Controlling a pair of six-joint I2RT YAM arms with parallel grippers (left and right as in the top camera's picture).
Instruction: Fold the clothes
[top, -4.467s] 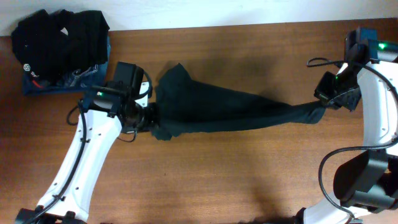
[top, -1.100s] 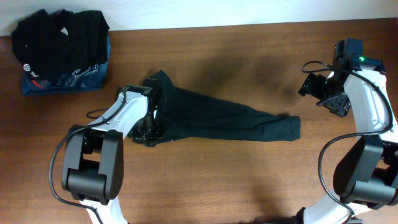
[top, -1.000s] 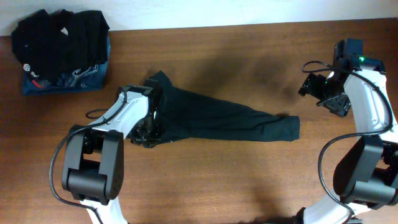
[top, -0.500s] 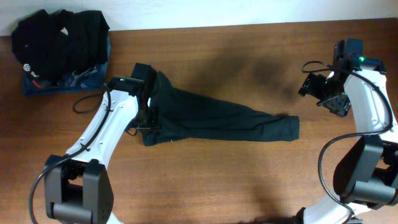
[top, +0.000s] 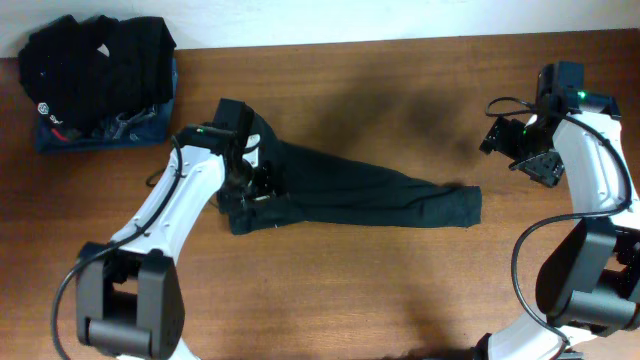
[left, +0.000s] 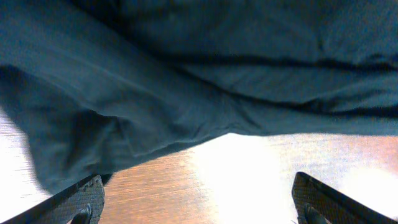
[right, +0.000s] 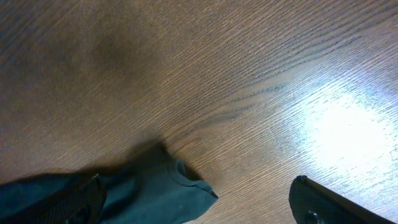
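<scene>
Overhead: clothes (top: 365, 195) lengthwise left-right, narrow end right

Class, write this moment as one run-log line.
plain black soft fabric garment: bunched lengthwise, ungripped | left pincer: open, over its wide end | right pincer: open, apart

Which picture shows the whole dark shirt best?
The overhead view: the dark shirt lies stretched out whole on the table. The left wrist view shows only close-up folds; the right wrist only one end.

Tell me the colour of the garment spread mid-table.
The garment is plain blackish-teal, no print; clearest in left wrist view.
</scene>
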